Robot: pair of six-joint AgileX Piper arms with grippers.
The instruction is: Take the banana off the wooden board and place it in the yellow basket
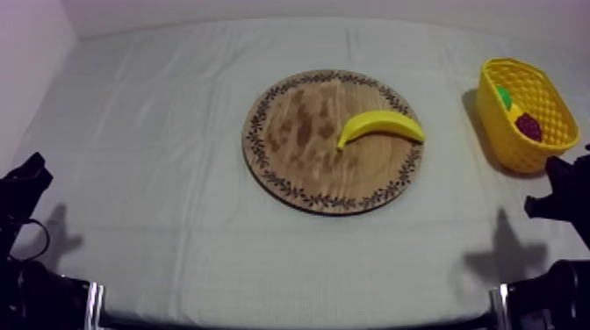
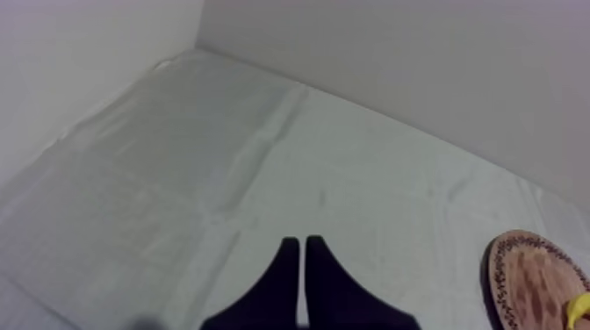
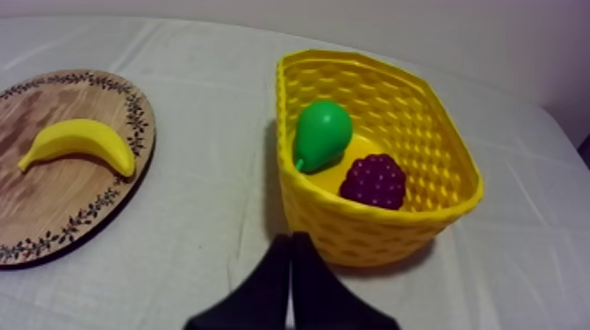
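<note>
A yellow banana [image 1: 380, 126] lies on the right half of the round wooden board [image 1: 298, 140] at the table's middle; it also appears as the banana [image 3: 79, 143] on the board [image 3: 53, 211] in the right wrist view. The yellow basket [image 1: 523, 145] stands at the far right and holds a green pear [image 3: 320, 133] and purple grapes [image 3: 374, 181]. My right gripper [image 3: 291, 241] is shut on nothing, just in front of the basket [image 3: 386, 237]. My left gripper [image 2: 303, 246] is shut, over bare cloth, with the board's rim [image 2: 500, 281] off to its side.
Both arms rest low at the table's front corners, the left arm [image 1: 22, 189] and the right arm [image 1: 562, 193]. A wall runs along the table's back edge. Grey-white cloth [image 1: 149, 140] covers the table.
</note>
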